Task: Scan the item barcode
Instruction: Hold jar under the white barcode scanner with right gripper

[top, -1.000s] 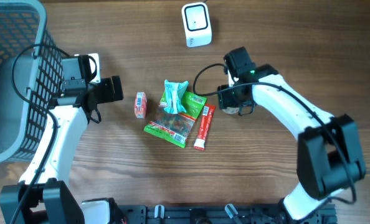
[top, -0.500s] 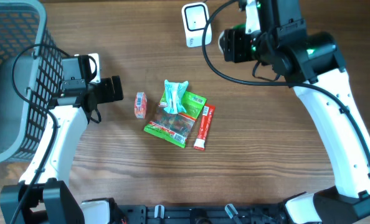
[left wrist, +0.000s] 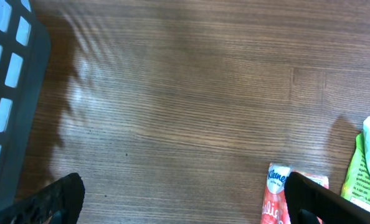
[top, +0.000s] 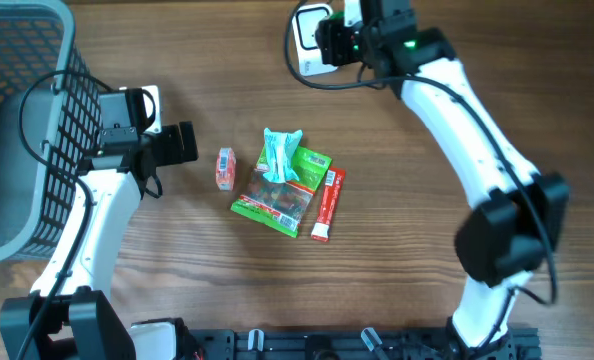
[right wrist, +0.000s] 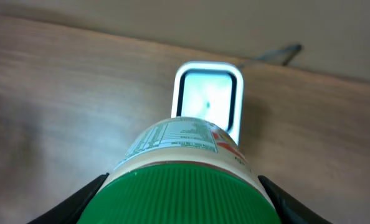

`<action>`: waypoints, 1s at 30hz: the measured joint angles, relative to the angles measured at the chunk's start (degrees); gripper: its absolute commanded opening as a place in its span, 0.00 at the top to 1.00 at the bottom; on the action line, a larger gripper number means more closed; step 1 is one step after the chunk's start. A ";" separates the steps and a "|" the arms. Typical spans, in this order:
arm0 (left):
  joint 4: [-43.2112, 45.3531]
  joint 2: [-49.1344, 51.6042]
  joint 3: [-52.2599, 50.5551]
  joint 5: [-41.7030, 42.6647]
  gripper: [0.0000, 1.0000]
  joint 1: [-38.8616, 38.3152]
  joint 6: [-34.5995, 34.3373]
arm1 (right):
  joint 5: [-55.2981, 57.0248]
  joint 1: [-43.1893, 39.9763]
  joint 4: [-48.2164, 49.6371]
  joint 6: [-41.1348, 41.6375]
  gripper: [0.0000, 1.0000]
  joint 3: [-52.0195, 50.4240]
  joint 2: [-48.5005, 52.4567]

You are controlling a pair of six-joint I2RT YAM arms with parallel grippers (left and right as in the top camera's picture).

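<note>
A cream container with a ribbed green lid (right wrist: pixel 185 186) is held lid-first in my right gripper (right wrist: pixel 182 202), whose fingers press on both its sides. Its printed label faces the white scanner (right wrist: pixel 207 93), which stands just beyond it on the wood. In the overhead view the right gripper (top: pixel 342 40) hangs at the back of the table, right against the scanner (top: pixel 307 25) and covering part of it. My left gripper (top: pixel 182 143) is open and empty near the basket, its right fingertip (left wrist: pixel 325 199) beside a red Kleenex pack (left wrist: pixel 277 199).
A grey mesh basket (top: pixel 17 130) fills the far left. Mid-table lie the Kleenex pack (top: pixel 224 168), a teal packet (top: pixel 280 150), a green snack bag (top: pixel 282 195) and a red stick pack (top: pixel 327 205).
My right arm rose from beside the pile and swung back-left to the scanner, carrying the green-lidded container. The left arm and the pile stayed put.
</note>
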 measured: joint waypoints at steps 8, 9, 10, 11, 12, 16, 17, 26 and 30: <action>0.00 0.00 0.02 0.00 0.00 0.00 0.00 | 0.00 0.00 25.88 -0.90 0.64 -0.28 11.74; 0.02 0.00 0.02 0.00 0.00 0.00 0.00 | -0.02 0.00 28.96 -0.92 0.64 -0.35 12.81; 0.02 0.00 0.02 0.00 0.00 0.00 0.00 | 0.04 0.00 31.78 -1.01 0.64 -0.39 13.70; 0.00 0.00 0.02 0.00 0.00 0.00 0.00 | 0.02 0.00 36.02 -1.07 0.64 -0.42 15.23; 0.02 0.00 0.02 0.00 0.00 0.00 0.02 | 0.09 0.00 37.29 -1.07 0.62 -0.42 15.65; -0.04 0.00 0.02 0.00 0.00 0.00 0.00 | 1.73 0.00 45.75 -0.81 0.58 -0.55 18.36; 0.00 0.00 0.02 0.00 0.00 0.00 0.00 | 2.08 0.00 48.09 -0.81 0.59 -0.57 19.12; 0.00 0.00 0.02 0.00 0.00 0.00 0.00 | 5.44 -0.07 56.92 0.48 0.59 -0.59 22.75; 0.00 0.00 0.02 0.00 0.00 0.00 0.00 | 5.62 -0.04 60.37 0.74 0.63 -0.59 24.28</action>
